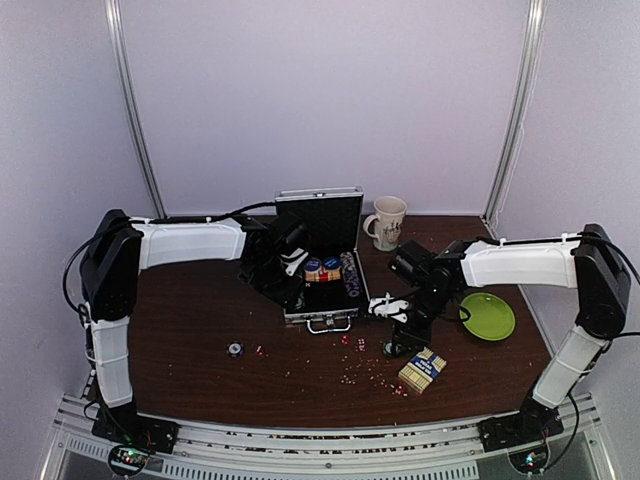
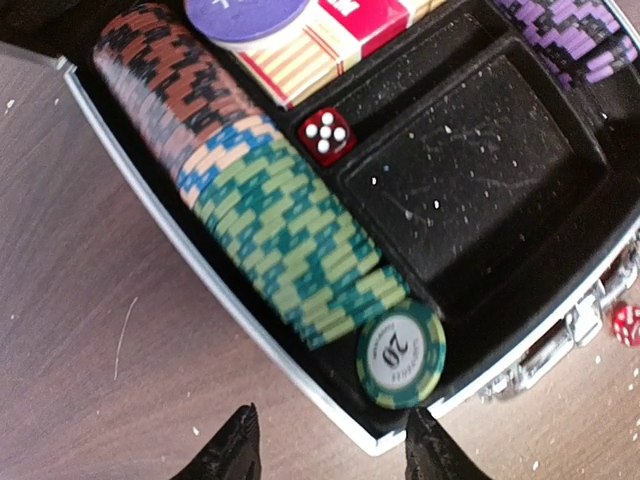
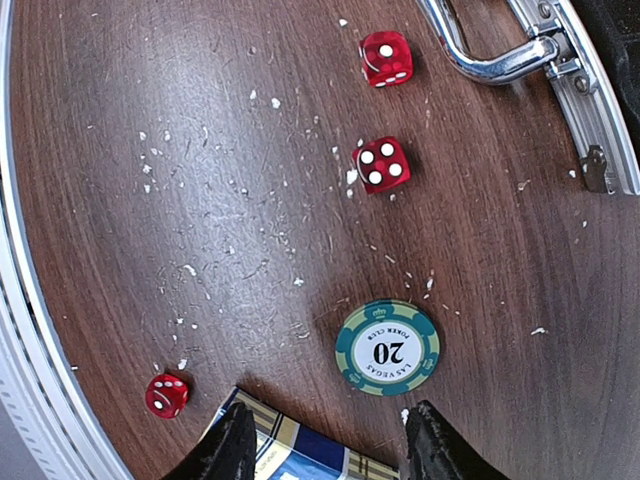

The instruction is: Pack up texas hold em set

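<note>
The silver case [image 1: 322, 318] lies open on the table, its lid [image 1: 320, 215] upright. Rows of chips [image 2: 280, 225] fill its left slot, and a green 20 chip [image 2: 401, 355] leans at the near end of the row. A red die [image 2: 326, 138] and a red-and-white card pack [image 2: 330, 40] also lie inside. My left gripper [image 2: 333, 445] hangs open over the case's near corner, holding nothing. My right gripper [image 3: 330, 445] is open above the blue-and-tan card box [image 3: 290, 458]. Just beyond it, another green 20 chip [image 3: 387, 347] lies flat on the table.
Red dice [image 3: 382, 164] [image 3: 385, 58] [image 3: 166, 395] are scattered on the wood near the case handle [image 3: 490, 55]. A lone chip [image 1: 235, 349] lies at the left front. A cream mug [image 1: 387, 222] stands behind the case, and a green plate [image 1: 487, 316] lies to the right.
</note>
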`<control>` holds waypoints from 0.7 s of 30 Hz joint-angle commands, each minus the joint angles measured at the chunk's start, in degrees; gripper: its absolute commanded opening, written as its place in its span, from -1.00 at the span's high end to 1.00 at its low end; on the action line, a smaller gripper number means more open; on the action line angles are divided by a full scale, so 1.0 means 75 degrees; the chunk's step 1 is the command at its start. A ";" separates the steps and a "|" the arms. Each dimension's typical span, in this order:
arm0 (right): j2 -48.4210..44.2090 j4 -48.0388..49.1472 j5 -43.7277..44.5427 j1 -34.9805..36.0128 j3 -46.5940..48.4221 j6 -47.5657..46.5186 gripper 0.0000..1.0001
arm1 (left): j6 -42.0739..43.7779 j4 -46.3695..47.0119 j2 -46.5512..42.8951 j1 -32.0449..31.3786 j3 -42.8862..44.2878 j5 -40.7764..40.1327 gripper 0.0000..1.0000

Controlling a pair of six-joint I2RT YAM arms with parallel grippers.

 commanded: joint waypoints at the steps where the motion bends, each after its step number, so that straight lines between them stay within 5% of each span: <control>1: 0.0121 -0.0066 -0.0083 -0.0054 0.0059 -0.0049 -0.04 | 0.0265 0.0355 -0.0578 0.0019 -0.0381 0.0475 -0.04; 21: 0.0142 -0.0081 -0.0050 -0.0052 0.0067 -0.0043 -0.04 | 0.0444 0.0346 0.0276 0.0034 0.0036 0.0197 0.02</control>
